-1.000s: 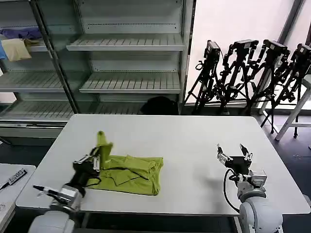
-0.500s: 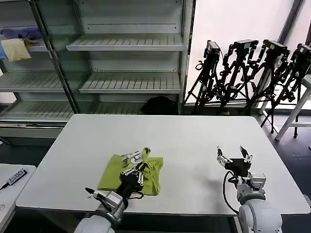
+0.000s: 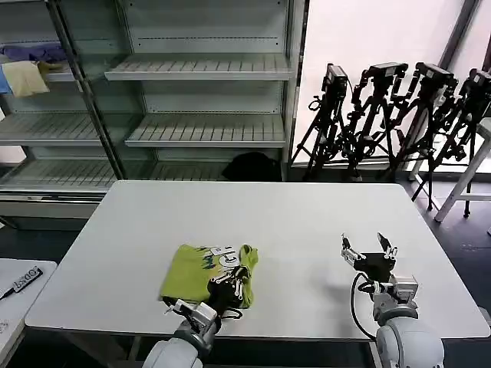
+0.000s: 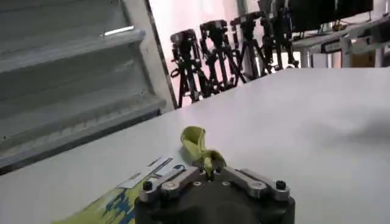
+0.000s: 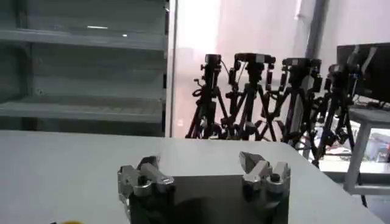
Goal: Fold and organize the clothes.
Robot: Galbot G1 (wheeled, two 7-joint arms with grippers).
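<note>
My left gripper [image 3: 234, 282] pinches the lime-green soft T-shirt [image 3: 201, 270] at its right edge to complete a fold — my right gripper [image 3: 368, 251] waits spread, well right.

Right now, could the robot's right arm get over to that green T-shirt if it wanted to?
Probably yes. The right claw hovers open over bare table, with nothing lying between it and the T-shirt. The left claw is shut on the shirt's near edge on that side, so it could crowd the approach.
</note>
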